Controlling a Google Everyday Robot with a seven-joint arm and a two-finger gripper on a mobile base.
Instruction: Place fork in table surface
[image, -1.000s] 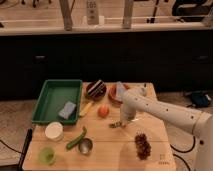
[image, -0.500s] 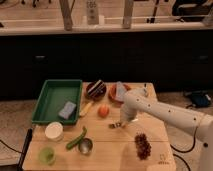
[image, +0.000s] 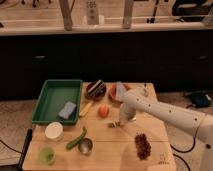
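Observation:
My gripper hangs from the white arm that reaches in from the right. It is low over the middle of the light wooden table surface, just right of an orange fruit. A small slim silvery piece, which I take to be the end of the fork, sticks out to the left at the gripper's tip, at or just above the wood. The rest of the fork is hidden by the gripper.
A green tray with a blue sponge stands at the left. A dark bowl and a red bowl stand at the back. In front lie a white cup, green cup, green pepper, metal cup and dark grapes.
The arm and gripper have hardly moved and stay low over the table's middle. Nothing else has shifted.

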